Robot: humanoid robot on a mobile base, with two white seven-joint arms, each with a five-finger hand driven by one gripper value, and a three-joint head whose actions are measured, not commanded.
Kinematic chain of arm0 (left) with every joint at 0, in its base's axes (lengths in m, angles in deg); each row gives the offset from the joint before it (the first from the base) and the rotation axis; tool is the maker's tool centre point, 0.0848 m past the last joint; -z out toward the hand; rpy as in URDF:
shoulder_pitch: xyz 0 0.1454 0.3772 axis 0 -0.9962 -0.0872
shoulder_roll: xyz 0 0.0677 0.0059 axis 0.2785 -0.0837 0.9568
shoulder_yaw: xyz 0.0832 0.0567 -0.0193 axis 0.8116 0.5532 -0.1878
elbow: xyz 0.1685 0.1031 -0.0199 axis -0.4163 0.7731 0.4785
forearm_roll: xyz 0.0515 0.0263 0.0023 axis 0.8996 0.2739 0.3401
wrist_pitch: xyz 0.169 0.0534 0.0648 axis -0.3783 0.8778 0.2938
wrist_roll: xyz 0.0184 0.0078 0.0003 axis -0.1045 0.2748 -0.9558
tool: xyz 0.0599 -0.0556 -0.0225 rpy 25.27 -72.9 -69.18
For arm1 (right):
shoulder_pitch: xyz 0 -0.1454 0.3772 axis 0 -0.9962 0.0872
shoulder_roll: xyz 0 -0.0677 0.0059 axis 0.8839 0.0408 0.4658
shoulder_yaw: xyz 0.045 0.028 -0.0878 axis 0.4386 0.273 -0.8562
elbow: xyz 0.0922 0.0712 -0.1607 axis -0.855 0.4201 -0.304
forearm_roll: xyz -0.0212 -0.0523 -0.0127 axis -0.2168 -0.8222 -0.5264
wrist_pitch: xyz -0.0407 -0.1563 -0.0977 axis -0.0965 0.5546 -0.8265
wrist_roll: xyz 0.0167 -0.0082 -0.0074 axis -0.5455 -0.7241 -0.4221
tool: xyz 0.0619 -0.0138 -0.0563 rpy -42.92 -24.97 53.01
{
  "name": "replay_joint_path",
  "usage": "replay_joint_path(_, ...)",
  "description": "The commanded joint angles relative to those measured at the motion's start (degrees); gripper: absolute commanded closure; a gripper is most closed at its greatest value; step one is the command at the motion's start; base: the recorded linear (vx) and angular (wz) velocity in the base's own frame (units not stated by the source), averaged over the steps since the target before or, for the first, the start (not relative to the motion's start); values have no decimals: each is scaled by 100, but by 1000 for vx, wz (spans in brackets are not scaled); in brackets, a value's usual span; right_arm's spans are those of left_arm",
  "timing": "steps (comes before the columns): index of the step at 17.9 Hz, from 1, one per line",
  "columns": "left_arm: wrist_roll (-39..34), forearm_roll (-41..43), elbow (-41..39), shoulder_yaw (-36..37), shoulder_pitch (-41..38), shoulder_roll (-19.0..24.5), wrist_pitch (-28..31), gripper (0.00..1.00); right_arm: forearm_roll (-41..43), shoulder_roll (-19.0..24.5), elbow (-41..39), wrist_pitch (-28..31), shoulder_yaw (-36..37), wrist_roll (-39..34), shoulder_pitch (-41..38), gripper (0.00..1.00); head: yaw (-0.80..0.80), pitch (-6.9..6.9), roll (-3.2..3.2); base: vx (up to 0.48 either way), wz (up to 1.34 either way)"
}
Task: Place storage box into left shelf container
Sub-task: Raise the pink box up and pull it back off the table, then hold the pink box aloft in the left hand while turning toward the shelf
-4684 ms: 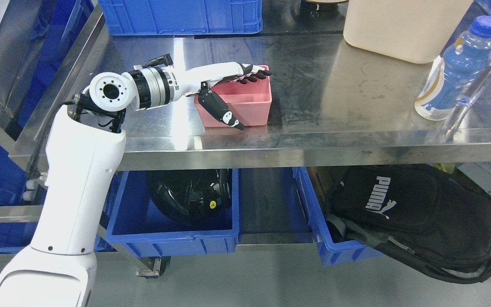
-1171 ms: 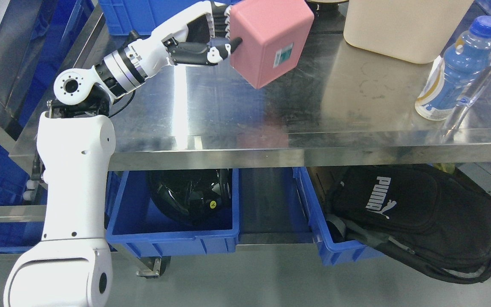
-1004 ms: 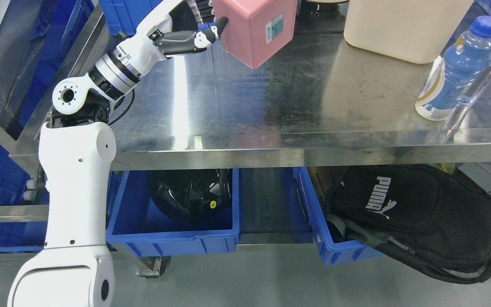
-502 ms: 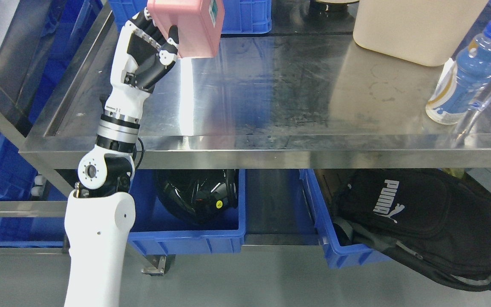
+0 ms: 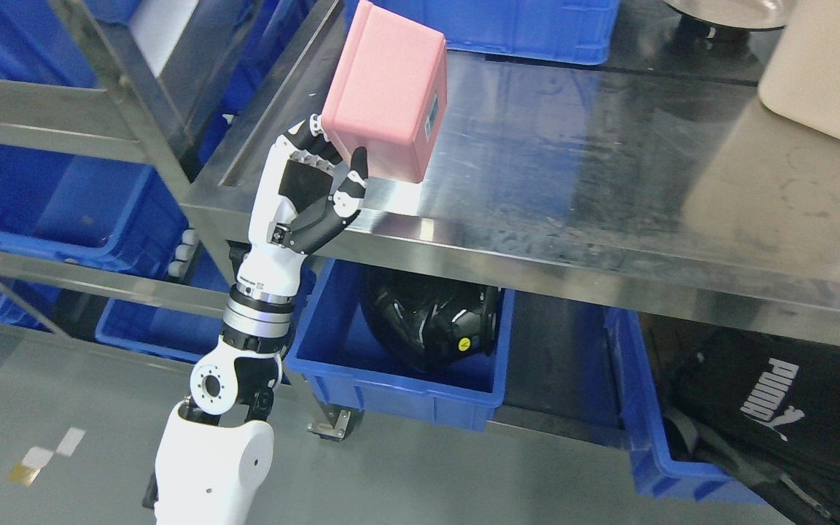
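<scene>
My left hand [image 5: 329,171] is shut on the pink storage box [image 5: 387,91], holding it up in the air, tilted with its closed bottom toward the camera. A small label shows on its right side. The box hangs over the left front corner of the steel table [image 5: 609,189]. The left forearm rises nearly upright from the lower left. To the left stands a metal shelf rack with blue containers [image 5: 48,197] on its levels. My right arm is out of view.
A blue crate [image 5: 493,25] sits at the table's back. A cream container [image 5: 828,69] stands at the right. Under the table, a blue bin [image 5: 391,364] holds a black helmet [image 5: 427,321]; another holds a black backpack [image 5: 777,401].
The hand lifted the pink box off the table, turned it over and carried it left to the table's left corner. The camera has swung left, bringing the shelf rack into view.
</scene>
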Motion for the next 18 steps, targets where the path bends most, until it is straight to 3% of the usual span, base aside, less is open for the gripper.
replay_joint_path(1,10,-17,-572,743,-447,88,-78,97,-9,-100,-100,-1,26,-2,-54,0,0,0,0,-13,503)
replay_joint_path(6,10,-17,-563,542,-596,88,-140,97,-9,-100,-100,-1,26,-2,-54,0,0,0,0,-37,750)
replay_joint_path(18,10,-17,-563,391,-843,88,-228,97,-9,-100,-100,-1,26,-2,-54,0,0,4,0,66,1228)
